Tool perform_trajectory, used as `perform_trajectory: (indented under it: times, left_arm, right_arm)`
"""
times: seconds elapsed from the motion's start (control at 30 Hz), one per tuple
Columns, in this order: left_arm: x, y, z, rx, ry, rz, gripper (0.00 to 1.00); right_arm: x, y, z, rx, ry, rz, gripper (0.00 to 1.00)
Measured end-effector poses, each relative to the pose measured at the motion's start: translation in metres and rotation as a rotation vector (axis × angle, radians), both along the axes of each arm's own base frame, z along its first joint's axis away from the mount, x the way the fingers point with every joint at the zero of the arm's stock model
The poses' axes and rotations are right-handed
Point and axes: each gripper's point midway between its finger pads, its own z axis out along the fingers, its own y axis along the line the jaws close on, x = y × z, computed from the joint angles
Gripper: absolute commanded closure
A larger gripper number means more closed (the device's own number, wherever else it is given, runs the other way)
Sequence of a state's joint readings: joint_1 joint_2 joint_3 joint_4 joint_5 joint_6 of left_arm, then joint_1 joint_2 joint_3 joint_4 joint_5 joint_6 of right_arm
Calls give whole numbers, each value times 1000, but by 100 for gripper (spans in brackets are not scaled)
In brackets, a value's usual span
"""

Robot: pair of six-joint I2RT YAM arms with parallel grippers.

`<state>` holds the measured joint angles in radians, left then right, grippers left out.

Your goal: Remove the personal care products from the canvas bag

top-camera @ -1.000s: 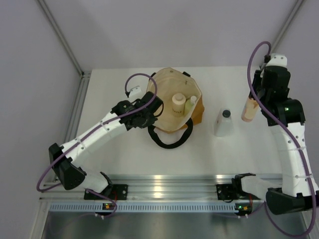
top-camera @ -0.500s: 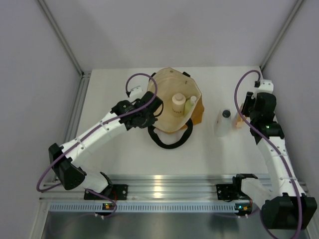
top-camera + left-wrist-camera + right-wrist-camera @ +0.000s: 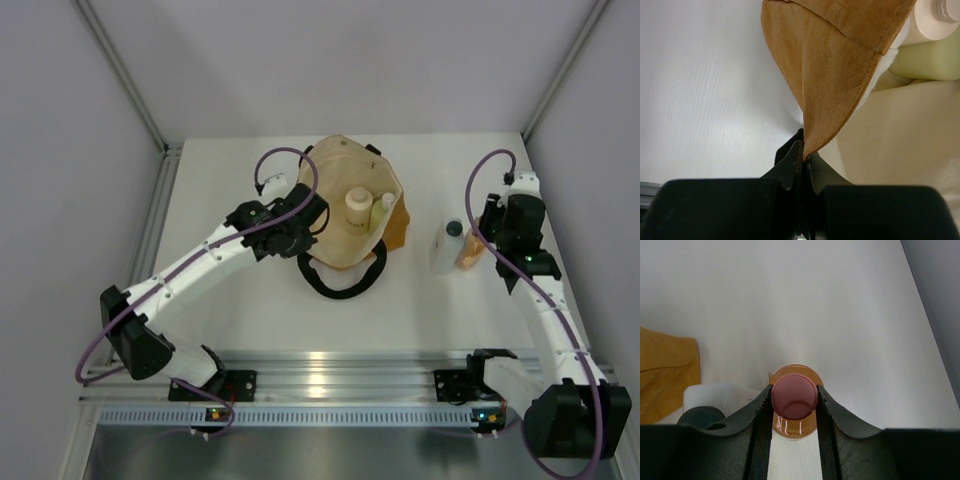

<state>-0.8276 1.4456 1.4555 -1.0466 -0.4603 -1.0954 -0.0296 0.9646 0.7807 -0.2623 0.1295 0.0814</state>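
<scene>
Right of the canvas bag (image 3: 335, 175), the right hand (image 3: 794, 392) clamps the orange bottle (image 3: 790, 430), just beside the white bottle (image 3: 449, 250); the left hand (image 3: 801, 156) pinches the bag's rim.

**Layout: bag at centre, two bottles to its right**

Canvas bag (image 3: 330, 180) is sitting mid-table (image 3: 400, 310), handle loop (image 3: 340, 283) lying in front. Jar (image 3: 358, 208) and slim bottle (image 3: 381, 213) are standing inside, jar on the left. Small bottle (image 3: 449, 248) is standing right of the bag. Capped bottle (image 3: 795, 402) is sitting just right of it, between the right gripper (image 3: 794, 396) fingers. Left gripper (image 3: 802, 159) is pinching the bag's left rim.

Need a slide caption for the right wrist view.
Right gripper shut on the pink-capped orange bottle, beside the small white bottle.
</scene>
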Motion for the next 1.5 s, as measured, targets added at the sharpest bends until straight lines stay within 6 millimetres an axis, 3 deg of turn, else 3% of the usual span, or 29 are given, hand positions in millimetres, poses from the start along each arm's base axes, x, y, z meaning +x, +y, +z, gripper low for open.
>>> perform_trajectory:
  times: [0.07, 0.1, 0.17, 0.27, 0.47, 0.6, 0.7, 0.8, 0.93, 1.1, 1.2, 1.37, 1.5]
  left_arm:
    - [0, 0, -1, 2, 2, 0, 100]
    - [0, 0, -1, 2, 2, 0, 100]
    - [1, -1, -1, 3, 3, 0, 100]
    - [1, -2, -3, 6, 7, -3, 100]
    - [4, -8, -6, 12, 21, -19, 100]
    - [5, -10, -5, 12, 22, -23, 100]
    - [6, -11, -4, 10, 19, -23, 100]
    - [7, -11, -1, 6, 14, -26, 100]
    - [8, -13, 1, 2, 6, -36, 100]
    - [10, -15, 2, -5, -3, -39, 100]
    - [10, -16, 2, -8, -4, -39, 100]
    - [10, -16, 5, -22, -11, -30, 100]
    - [9, -14, 7, -38, -18, -20, 100]
  right_arm:
    - [0, 0, 0, 1, 1, 0, 73]
    - [0, 0, 0, 1, 1, -1, 61]
    - [1, 0, 1, 2, -4, -1, 44]
    - [5, 0, 14, 0, -54, -2, 26]
    - [12, 1, 54, -1, -127, 9, 26]
    - [15, 17, 105, 72, -217, 60, 35]
    - [13, 50, 147, 146, -287, 145, 37]
    - [2, 115, 173, 213, -316, 317, 39]
    - [-20, 201, 189, 285, -274, 525, 42]
    - [-26, 281, 180, 263, -175, 641, 43]
    - [-18, 317, 156, 210, -98, 652, 44]
    - [15, 336, 102, 107, 44, 549, 41]
    - [36, 343, 74, 58, 115, 489, 42]
